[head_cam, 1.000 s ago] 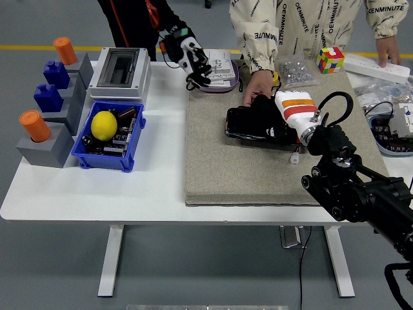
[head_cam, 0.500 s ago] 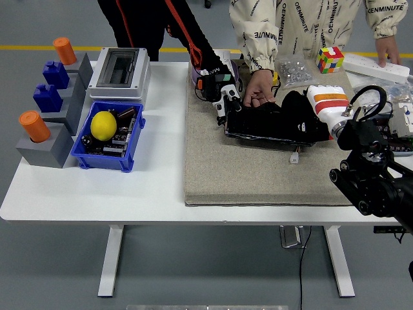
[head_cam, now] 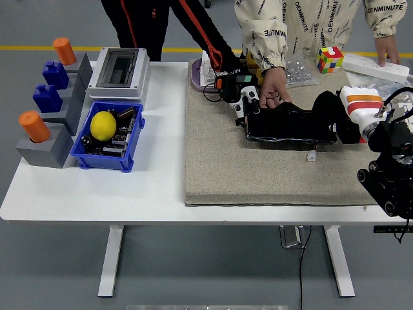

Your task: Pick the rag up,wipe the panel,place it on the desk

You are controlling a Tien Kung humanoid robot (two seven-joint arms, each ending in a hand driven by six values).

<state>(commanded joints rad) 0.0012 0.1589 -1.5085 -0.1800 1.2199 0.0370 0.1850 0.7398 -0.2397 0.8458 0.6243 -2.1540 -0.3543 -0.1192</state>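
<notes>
**Now wiping at the panel's right end**

My right hand seems curled on the black rag, pressing it on the panel. A person's hand steadies the panel's far edge; pushing hard could slide it into those fingers.

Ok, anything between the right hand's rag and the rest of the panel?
No. The right hand holds the rag at the panel's right end; at the left end a person's bare hand rests on its far edge and a gloved hand touches its corner. Between looks free.
</notes>
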